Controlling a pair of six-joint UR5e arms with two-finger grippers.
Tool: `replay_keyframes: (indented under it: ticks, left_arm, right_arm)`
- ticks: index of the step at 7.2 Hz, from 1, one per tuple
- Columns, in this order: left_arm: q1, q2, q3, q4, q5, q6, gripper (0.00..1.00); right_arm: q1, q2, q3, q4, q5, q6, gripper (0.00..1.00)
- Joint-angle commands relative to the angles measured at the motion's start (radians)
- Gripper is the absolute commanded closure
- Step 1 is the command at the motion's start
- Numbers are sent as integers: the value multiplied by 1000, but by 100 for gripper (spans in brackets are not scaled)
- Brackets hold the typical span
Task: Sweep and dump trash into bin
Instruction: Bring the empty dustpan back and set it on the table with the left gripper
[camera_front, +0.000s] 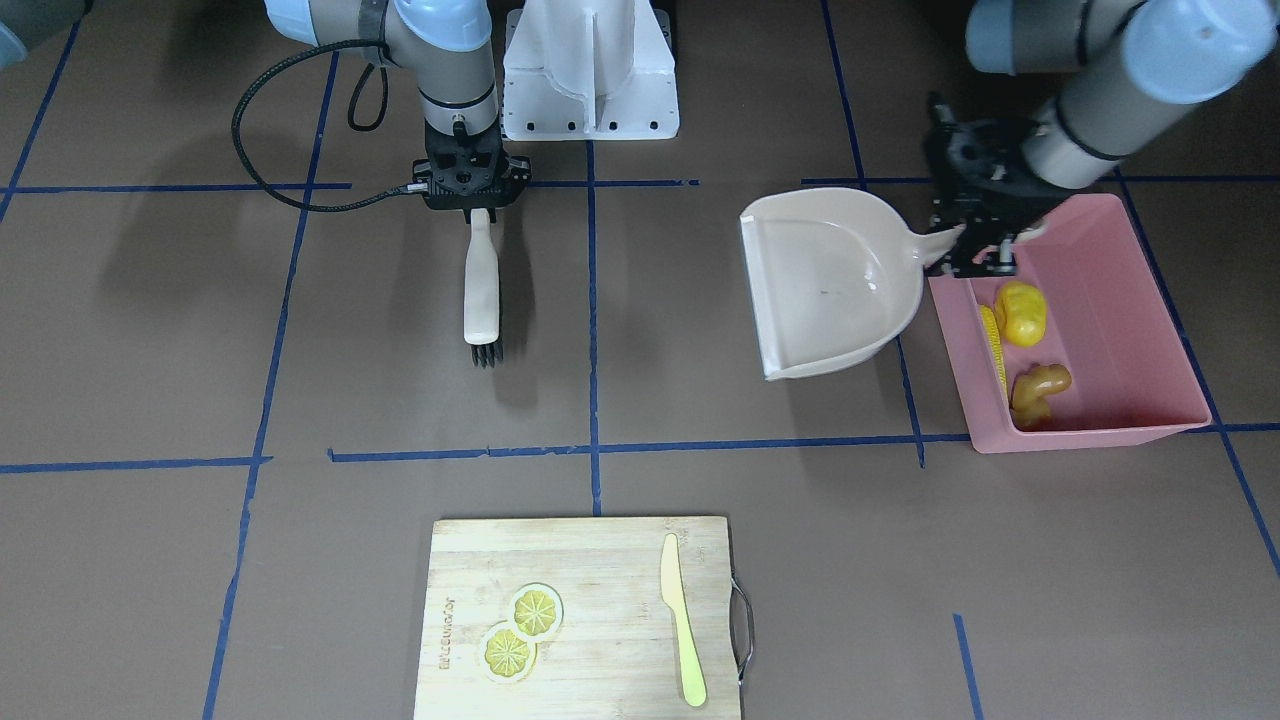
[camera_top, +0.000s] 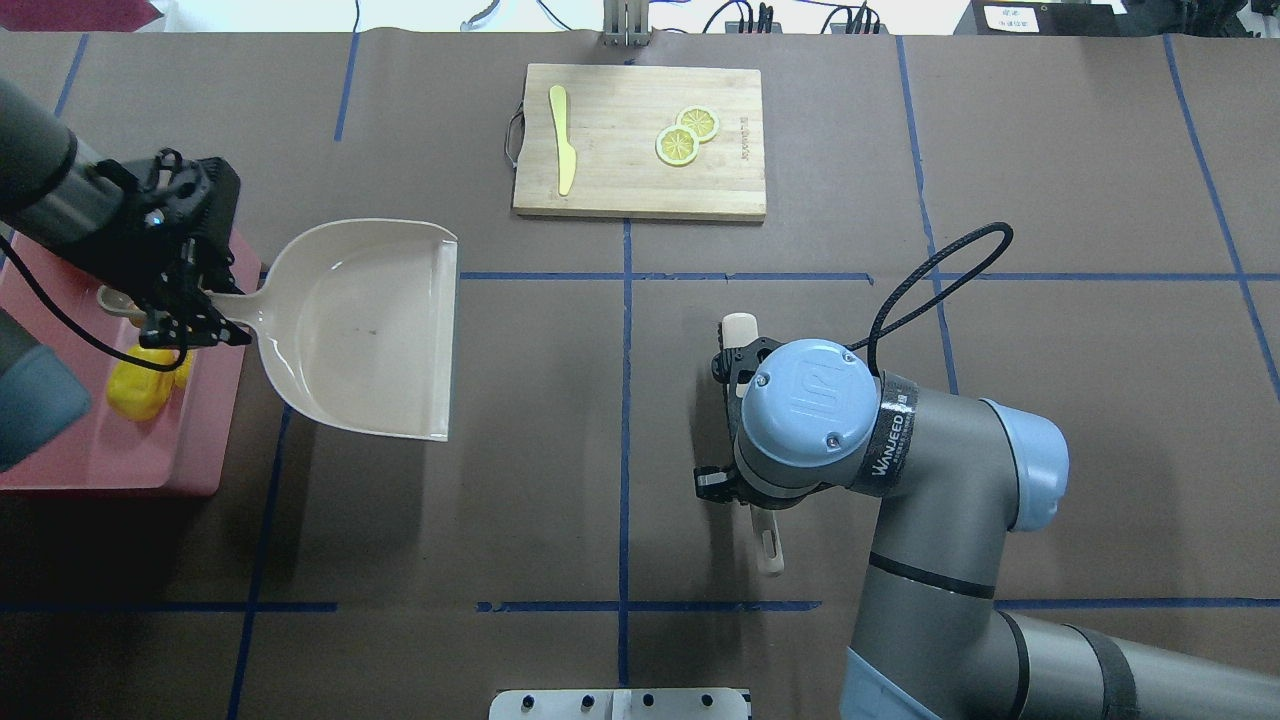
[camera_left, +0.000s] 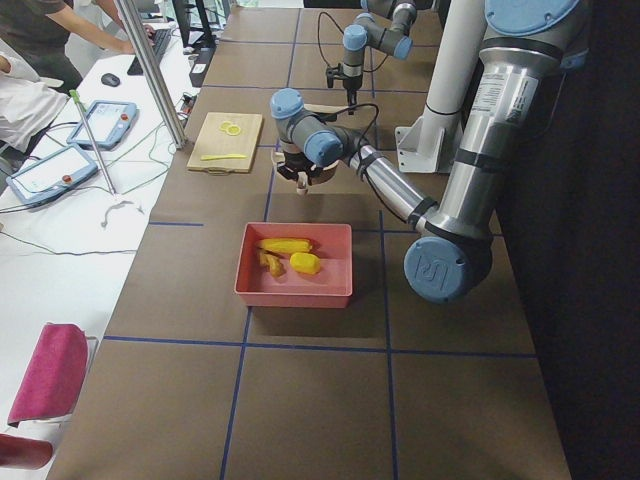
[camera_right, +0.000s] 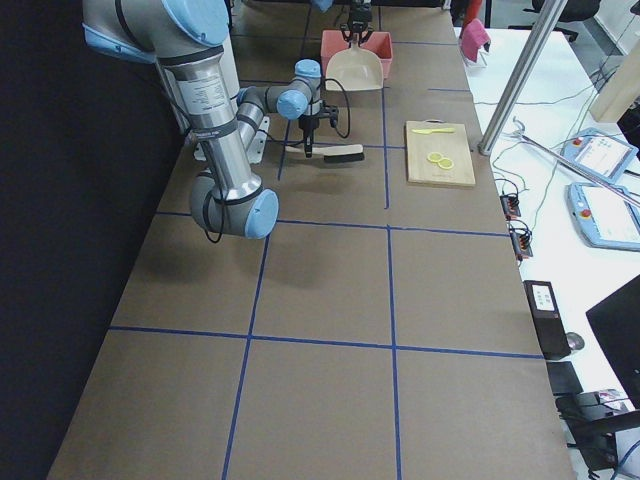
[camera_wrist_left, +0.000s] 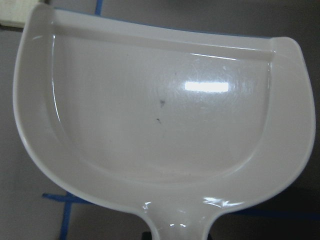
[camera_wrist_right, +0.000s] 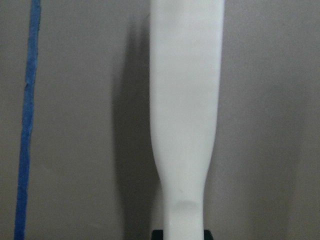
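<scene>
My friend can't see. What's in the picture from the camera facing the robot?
The left claw holds an empty beige dustpan by its handle beside a pink bin, where a corn cob, a lumpy yellow vegetable and a ginger root lie. The right claw holds a pale brush, and a cutting board carries two lemon slices and a yellow knife.

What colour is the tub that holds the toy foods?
Pink; the tub shows best in the exterior front-facing view.
</scene>
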Motion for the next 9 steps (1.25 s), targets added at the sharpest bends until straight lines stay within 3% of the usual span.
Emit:
replay_keyframes:
  ticks: [1,3,6,9]
  left_arm:
    - [161,-10,17,-141,104,-197,98]
    - [258,-59,105,-244,228,-233,96]
    - [290,-116,164,-266,230,-284,91]
    - [307,-150,227,-324,230,-299,68]
  right_arm:
    - [0,0,11,0,-1,2,100]
    - [2,-2,9,0,-1,2,100]
    - [2,0,9,0,-1,4,100]
    - [3,0,9,0,-1,4,100]
